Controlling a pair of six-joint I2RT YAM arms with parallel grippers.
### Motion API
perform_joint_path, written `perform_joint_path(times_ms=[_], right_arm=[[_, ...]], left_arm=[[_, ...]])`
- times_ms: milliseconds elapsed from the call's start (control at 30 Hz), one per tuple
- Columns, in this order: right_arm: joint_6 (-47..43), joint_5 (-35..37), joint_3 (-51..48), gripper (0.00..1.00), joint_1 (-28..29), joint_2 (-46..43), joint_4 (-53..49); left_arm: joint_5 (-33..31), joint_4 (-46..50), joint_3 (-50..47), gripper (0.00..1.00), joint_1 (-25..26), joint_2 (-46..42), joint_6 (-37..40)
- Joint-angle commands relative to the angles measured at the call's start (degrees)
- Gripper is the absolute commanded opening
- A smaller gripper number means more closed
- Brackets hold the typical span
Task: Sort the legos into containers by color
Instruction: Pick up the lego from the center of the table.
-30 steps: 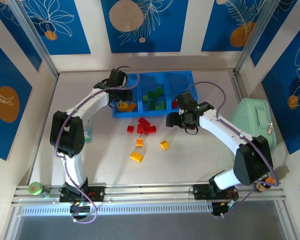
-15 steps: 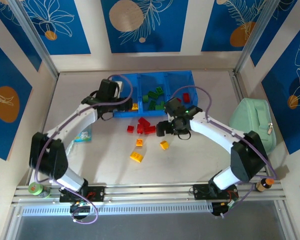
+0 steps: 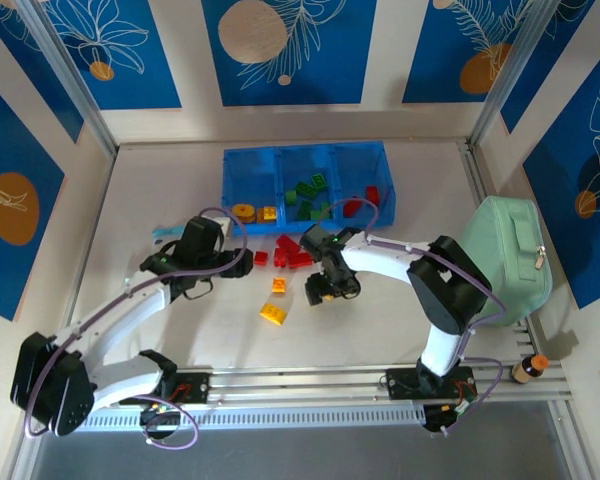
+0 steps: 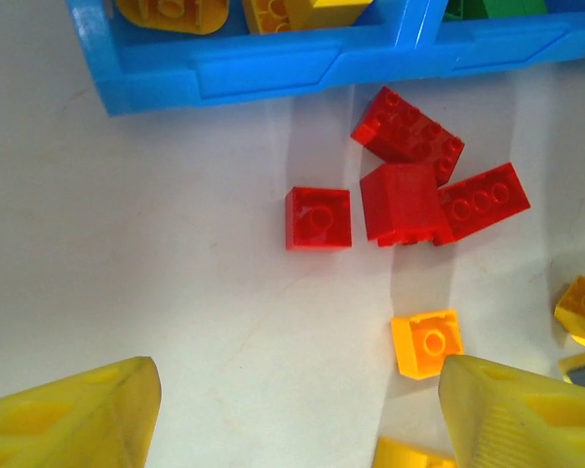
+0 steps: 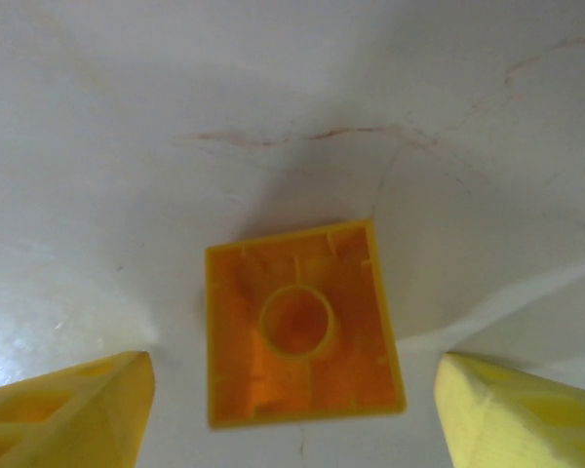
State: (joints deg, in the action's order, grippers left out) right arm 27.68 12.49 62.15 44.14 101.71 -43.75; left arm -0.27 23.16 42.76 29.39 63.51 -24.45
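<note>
1. Nearest on the table [image 3: 160, 180], a yellow brick [image 3: 273, 313] lies loose.
2. At its 2 o'clock, the right tool [image 3: 325, 288], spread wide, straddles an upturned brick [image 5: 297, 327] without gripping it.
3. Left tool [image 3: 242, 265], released and empty, faces four red bricks [image 3: 290, 252] at its 3 o'clock.
4. Farthest, the tray [image 3: 230, 195] holds some of each colour; roughly half sorted, I judge.

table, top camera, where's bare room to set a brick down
Bare: left of the blue tray toward the wall, and between tray and mint case. Crowded: in front of the tray, around the red bricks, yellow bricks, left pincer, right pincer.
</note>
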Motion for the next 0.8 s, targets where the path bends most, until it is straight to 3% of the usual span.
perform_joint_path(times_ms=[0,200,367,567,767], right_arm=[[-0.3,1.2,2.1,0.71,1.1,1.7,-1.2],[-0.1,4.5,4.4,0.44,3.2,3.2,-2.9],[-0.3,5.9,6.4,0.29,3.8,3.7,-4.3],[-0.9,7.9,12.0,0.26,5.9,2.9,-7.5],[-2.7,7.9,26.4,0.26,5.6,5.5,-9.5]], left_arm=[[-1.7,1.7,-2.1,0.75,0.3,-3.5,-1.9],[-2.3,2.0,-4.3,0.75,0.3,-6.0,-2.7],[-2.9,2.8,-4.7,0.75,0.4,-7.2,-2.7],[-3.5,4.5,-5.5,0.74,0.6,-9.4,-2.7],[-2.5,5.2,-7.7,0.74,2.2,-13.4,-5.7]])
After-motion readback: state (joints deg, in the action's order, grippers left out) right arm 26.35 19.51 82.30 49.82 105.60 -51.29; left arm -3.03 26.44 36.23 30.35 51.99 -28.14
